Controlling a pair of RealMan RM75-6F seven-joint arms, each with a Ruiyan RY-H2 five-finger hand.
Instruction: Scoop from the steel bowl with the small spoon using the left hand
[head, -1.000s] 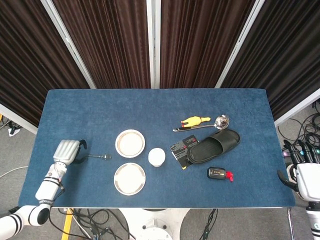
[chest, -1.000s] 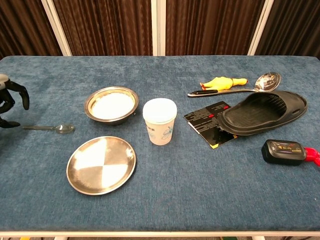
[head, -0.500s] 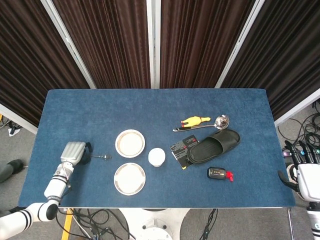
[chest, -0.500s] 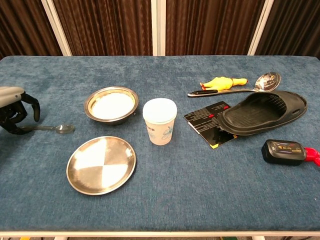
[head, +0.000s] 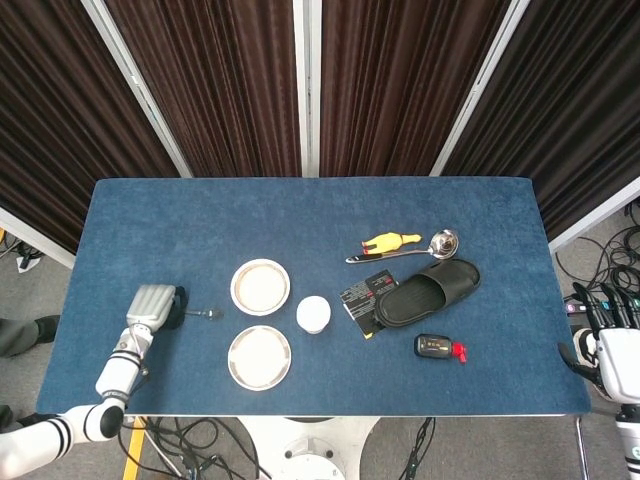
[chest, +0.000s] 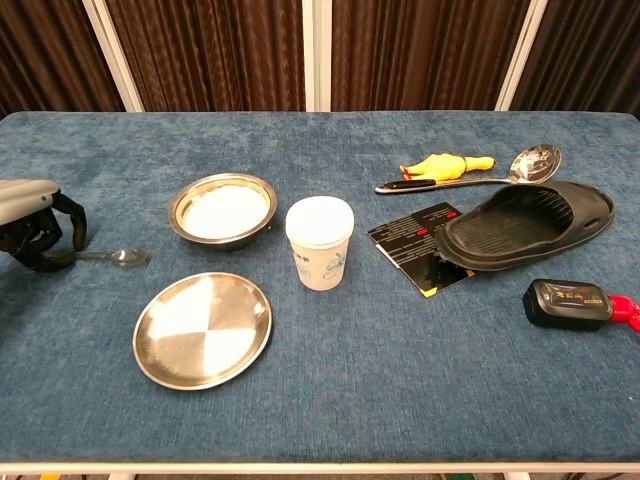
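Note:
The small spoon (head: 205, 313) (chest: 115, 257) lies flat on the blue cloth, bowl end toward the right, just left of the steel bowl (head: 260, 286) (chest: 222, 208), which holds something white. My left hand (head: 152, 305) (chest: 35, 225) is over the spoon's handle end, with dark fingers (chest: 72, 218) curled down around it. The handle tip is hidden under them, and whether they grip it does not show. My right hand (head: 608, 340) hangs beyond the table's right edge with fingers apart and nothing in it; the chest view does not show it.
A flat steel plate (head: 259, 357) (chest: 203, 329) lies in front of the bowl, with a white paper cup (head: 313, 314) (chest: 320, 242) to its right. Further right are a black card (chest: 420, 238), black slipper (chest: 525, 225), ladle (chest: 535, 160), yellow rubber chicken (chest: 445, 165) and black bottle with a red cap.
My left hand has moved right along the table onto the spoon's handle, and its fingers have curled down over it. The spoon and my right hand have stayed put.

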